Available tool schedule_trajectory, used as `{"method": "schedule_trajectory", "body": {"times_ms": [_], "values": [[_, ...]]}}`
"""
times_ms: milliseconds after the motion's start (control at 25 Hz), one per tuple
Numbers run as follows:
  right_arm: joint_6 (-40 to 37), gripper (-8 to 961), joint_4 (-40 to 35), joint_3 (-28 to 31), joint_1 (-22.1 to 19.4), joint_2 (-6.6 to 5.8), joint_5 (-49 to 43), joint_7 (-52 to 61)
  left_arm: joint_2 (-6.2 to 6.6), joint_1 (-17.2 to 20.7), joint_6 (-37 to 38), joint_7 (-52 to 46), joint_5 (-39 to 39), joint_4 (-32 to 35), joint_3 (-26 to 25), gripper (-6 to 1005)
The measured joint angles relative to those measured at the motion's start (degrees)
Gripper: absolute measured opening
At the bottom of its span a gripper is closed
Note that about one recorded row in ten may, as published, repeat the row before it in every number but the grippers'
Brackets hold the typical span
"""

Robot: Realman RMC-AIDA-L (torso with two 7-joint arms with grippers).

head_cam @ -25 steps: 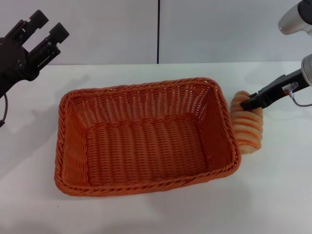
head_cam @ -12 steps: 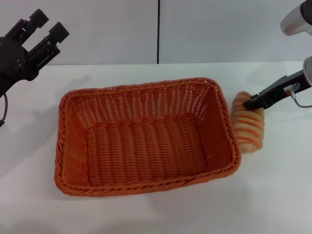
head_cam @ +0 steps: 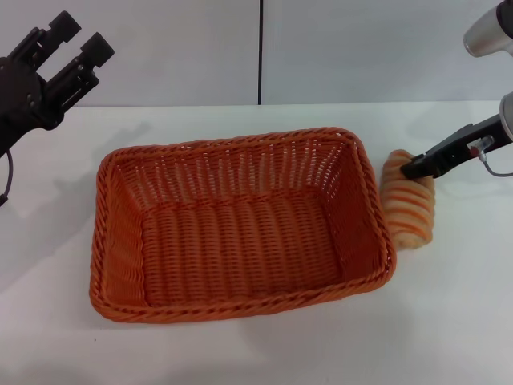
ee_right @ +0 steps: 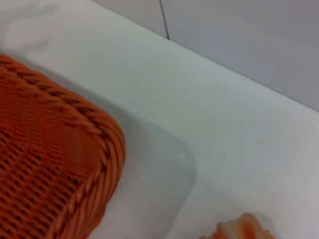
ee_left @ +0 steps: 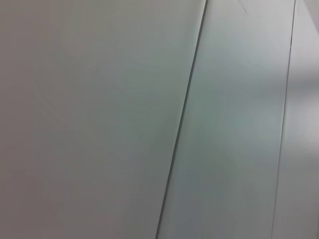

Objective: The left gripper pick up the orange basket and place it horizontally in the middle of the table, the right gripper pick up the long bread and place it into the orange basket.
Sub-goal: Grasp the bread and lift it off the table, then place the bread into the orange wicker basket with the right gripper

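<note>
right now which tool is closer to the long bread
Right. The right tool sits at the far end of the long bread; the left tool is raised beyond the orange basket, far off.

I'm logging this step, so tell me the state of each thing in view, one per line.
Orange woven wicker basket: upright on the table, empty, lying crosswise.
Tan striped long bread: on the white table, just outside the basket's right end.
Left gripper: raised at far left, open, holding nothing.
Right gripper: at the bread's far end.

Long bread [head_cam: 409, 204] gripped at its far end by right gripper [head_cam: 418, 167].
</note>
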Motion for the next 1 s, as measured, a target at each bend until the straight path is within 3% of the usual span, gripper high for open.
{"method": "schedule_trajectory", "body": {"times_ms": [200,440,720,800,1000], "values": [[-0.4,152,-3.6,0.1,-1.5,0.1,0.5,0.5,0.1,-0.1,0.1,-0.1,0.0,0.0,0.0,735],[-0.2,137,-17.1,0.4,-8.1,0.64,7.1,2.5,0.15,0.2,0.8,-0.4,-0.3,0.1,-0.4,728],[-0.4,135,-34.6,0.3,-15.7,1.47,23.4,3.4,0.15,0.4,1.3,-0.4,-0.3,0.2,-0.4,720],[-2.8,134,-37.4,-1.5,-17.3,1.35,34.1,1.7,0.15,0.4,1.3,-0.4,-0.4,0.2,-0.4,717],[-7.2,125,-37.3,-6.5,-16.9,1.27,43.9,-1.2,0.15,0.2,1.3,-0.4,-0.4,0.2,-0.4,711]]}}
